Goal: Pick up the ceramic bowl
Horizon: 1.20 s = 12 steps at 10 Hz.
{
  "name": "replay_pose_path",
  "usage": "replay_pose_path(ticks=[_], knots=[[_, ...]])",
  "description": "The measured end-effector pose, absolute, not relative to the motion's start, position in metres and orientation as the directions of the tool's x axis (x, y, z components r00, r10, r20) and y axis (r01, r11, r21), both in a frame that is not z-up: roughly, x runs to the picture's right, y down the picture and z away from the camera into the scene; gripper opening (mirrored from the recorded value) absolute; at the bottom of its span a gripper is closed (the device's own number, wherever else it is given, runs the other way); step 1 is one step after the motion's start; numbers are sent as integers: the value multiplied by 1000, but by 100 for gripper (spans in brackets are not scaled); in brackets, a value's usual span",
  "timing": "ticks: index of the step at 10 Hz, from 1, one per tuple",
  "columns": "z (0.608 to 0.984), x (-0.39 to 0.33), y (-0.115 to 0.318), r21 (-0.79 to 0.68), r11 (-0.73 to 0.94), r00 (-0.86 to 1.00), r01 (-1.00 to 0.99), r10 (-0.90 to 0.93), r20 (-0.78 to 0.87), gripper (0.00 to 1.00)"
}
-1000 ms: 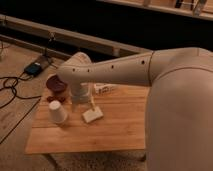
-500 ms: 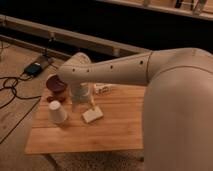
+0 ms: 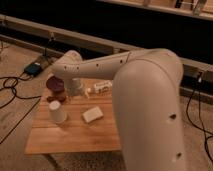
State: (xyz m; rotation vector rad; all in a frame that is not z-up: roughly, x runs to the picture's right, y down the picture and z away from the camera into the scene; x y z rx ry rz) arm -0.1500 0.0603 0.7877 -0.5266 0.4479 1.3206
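Wooden surface [image 3: 75,137] on a dim floor, cables [image 3: 10,95] at left, dark wall behind. Arm [image 3: 100,65] stretched leftward across surface. Tool [image 3: 76,89] raised, just right of bowl [image 3: 56,84] at far-left corner. Tool opening: part open. White cup [image 3: 57,112] in front of bowl. Pale block [image 3: 92,114] mid-surface.
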Motion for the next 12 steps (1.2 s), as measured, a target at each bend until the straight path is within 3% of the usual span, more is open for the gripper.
replay_pose_path(ticks=[5,12], knots=[[866,-177,-1,-104,167,196,-981,830,-522,65],[921,-222,-31,-184,121,199,-975,843,-500,65]])
